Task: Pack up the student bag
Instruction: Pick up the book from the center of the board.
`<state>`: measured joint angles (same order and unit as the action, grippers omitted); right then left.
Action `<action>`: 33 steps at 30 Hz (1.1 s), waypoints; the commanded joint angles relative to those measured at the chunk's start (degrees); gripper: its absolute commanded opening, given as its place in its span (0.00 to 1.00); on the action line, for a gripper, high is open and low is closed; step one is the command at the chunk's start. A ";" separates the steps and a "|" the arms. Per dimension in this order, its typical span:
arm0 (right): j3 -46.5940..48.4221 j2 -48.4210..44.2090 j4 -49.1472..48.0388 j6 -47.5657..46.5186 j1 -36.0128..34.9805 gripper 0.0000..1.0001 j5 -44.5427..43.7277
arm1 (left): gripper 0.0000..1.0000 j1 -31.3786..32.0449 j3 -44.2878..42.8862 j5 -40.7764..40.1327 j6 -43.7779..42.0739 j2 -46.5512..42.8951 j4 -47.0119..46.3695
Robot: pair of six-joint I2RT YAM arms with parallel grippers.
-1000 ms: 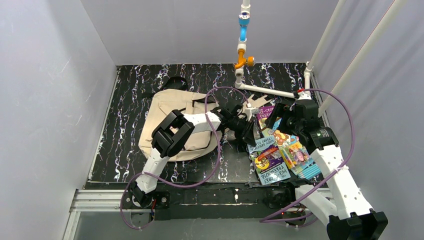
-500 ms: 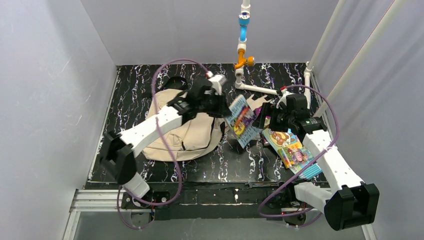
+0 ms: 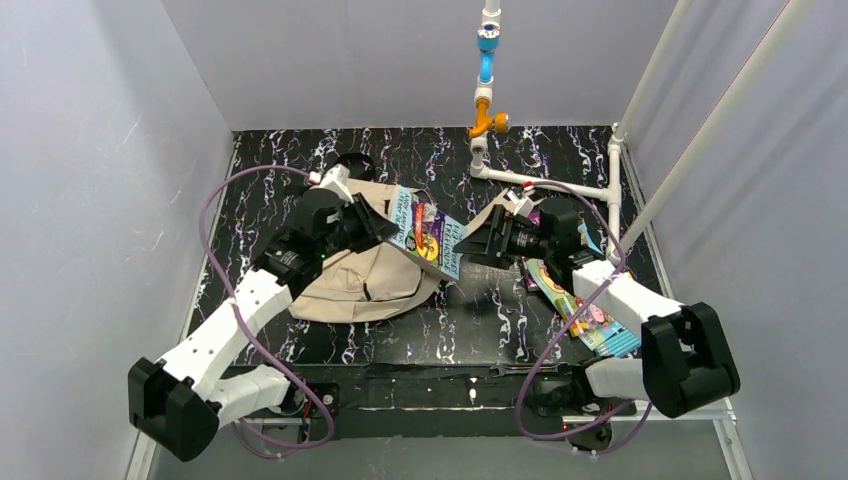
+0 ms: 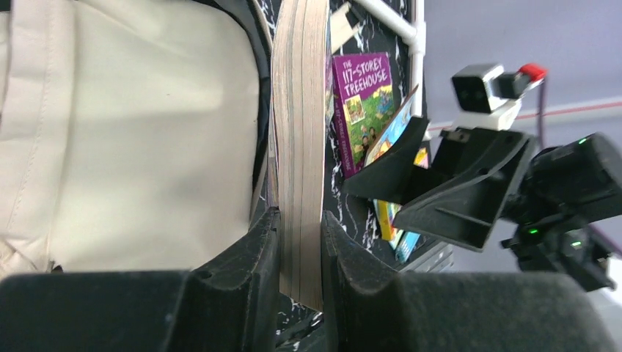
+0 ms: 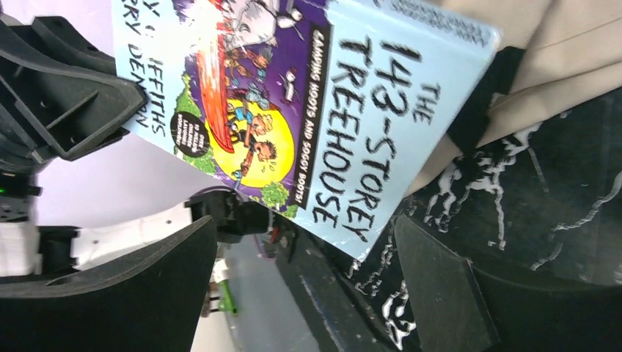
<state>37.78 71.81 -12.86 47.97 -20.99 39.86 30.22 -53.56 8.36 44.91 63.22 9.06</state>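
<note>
- The left hand (image 4: pixel 299 220) is pinched narrowly on the lower edge of a paperback, the 143-Storey Treehouse book (image 3: pixel 430 228). Its fingers (image 4: pixel 260 246) press one on each cover.
- The right hand (image 3: pixel 472 243) stands wide and holds nothing, its open jaws facing the book's free end.
- A second ago the left hand was down at the book pile (image 3: pixel 585 305) on the right. It has since lifted this book and carried it across to the student bag (image 3: pixel 350 285), and the right hand has swung in to meet it.
- That suggests the first book is about to be packed. I cannot tell whether the bag's mouth is open.
- The bag lies flat on the worktop (image 3: pixel 260 200), left of centre.
- Its long axis runs near to far. The black loop (image 3: pixel 350 163) at the far end suggests its top points away from the arm bases.
- The book's long axis runs across, from one hand toward the other.
</note>
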 commanded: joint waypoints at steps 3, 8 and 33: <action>-2.02 1.77 -17.08 12.57 -0.97 0.98 2.05 | 0.00 -3.50 0.18 0.92 9.26 -7.92 -6.63; -6.91 6.22 -33.58 24.52 -1.65 0.98 3.72 | 0.00 -4.15 0.79 4.49 14.29 -9.06 -11.34; -7.78 11.65 -49.92 32.13 -3.35 0.98 2.91 | 0.00 -4.27 1.78 12.89 26.07 -8.20 -22.85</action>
<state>27.59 92.58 -77.82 95.15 -23.88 42.72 25.61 -48.80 17.56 68.18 56.34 -9.21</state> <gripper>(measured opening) 0.983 0.188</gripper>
